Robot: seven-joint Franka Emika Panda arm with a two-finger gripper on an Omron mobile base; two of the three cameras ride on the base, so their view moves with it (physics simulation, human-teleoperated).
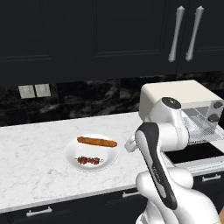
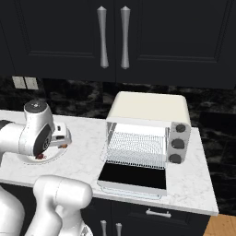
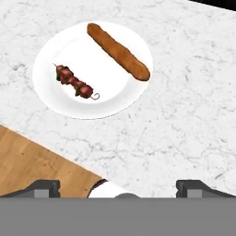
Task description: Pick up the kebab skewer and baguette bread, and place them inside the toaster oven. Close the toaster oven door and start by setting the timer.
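While the arm hangs above the marble worktop (image 1: 35,144), its fingers (image 3: 44,188) stand wide apart, holding nothing, at 6 o'clock in the hand view. White plate (image 3: 48,99): on the worktop, carrying both foods. Kebab skewer (image 3: 73,83): at 6 o'clock on the plate. Baguette bread (image 3: 119,51): toward 1 o'clock, apart from the skewer. Toaster oven (image 2: 150,110): cream-white, at 3 o'clock of the plate, wire rack (image 2: 138,147) showing. Toaster oven door (image 2: 133,177): folded down flat, open.
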